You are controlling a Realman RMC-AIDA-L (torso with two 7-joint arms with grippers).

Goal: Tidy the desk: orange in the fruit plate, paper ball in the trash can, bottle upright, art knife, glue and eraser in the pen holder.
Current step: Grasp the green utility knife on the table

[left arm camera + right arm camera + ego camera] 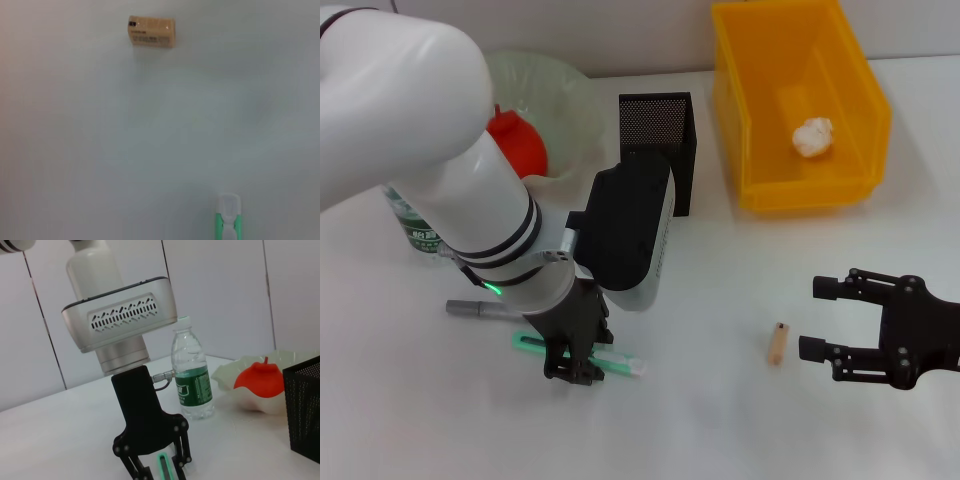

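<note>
The mint-green art knife (620, 362) lies flat on the table, its white end (229, 209) showing in the left wrist view. My left gripper (578, 368) stands open over its middle, one finger on each side (156, 466). A grey glue stick (480, 310) lies just behind it. The tan eraser (778, 343) rests beside my open right gripper (815, 318), apart from its fingers. The orange (517, 143) sits in the pale-green fruit plate (570, 95). In the yellow trash can (760, 150) lies the paper ball (812, 136). The bottle (191, 372) stands upright, and the black mesh pen holder (657, 135) stands mid-table.
My left arm's white forearm (490, 210) hides most of the bottle in the head view and reaches across the plate's front. The pen holder stands close behind the left wrist. Open tabletop (720, 420) lies between the two grippers.
</note>
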